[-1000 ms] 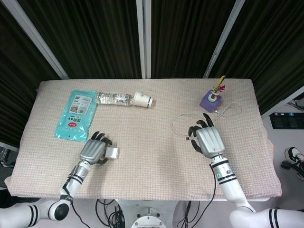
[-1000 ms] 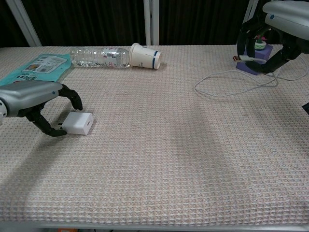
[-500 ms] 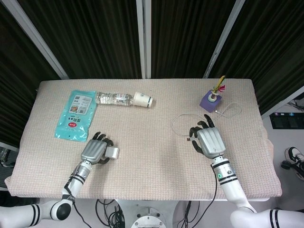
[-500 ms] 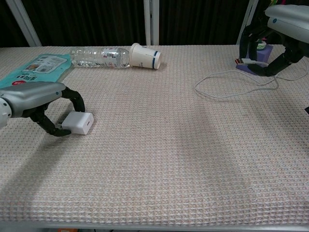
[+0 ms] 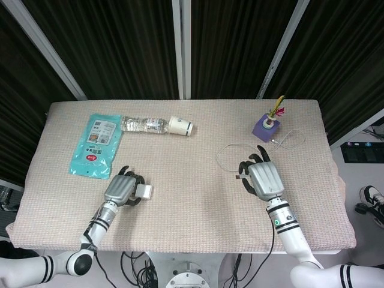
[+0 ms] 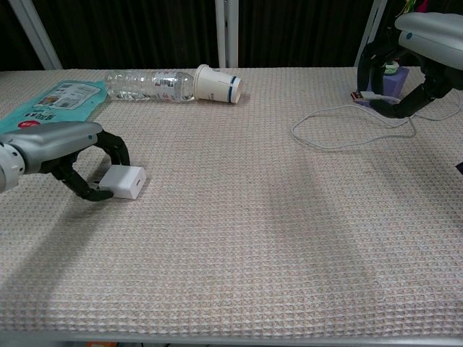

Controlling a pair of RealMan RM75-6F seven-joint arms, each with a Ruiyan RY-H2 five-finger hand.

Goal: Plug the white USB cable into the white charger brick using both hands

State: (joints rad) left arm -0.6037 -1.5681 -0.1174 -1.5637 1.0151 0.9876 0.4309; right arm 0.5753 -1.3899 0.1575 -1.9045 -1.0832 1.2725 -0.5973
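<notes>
Dark curtains, beige woven desk, both hands getting a grip.

Left hand is closing its fingers around the white charger brick, nudging it slightly inward since a second ago. Right hand is pinching the white USB cable near its plug, holding it up a bit. Looks like both are nearly ready to meet.
</notes>
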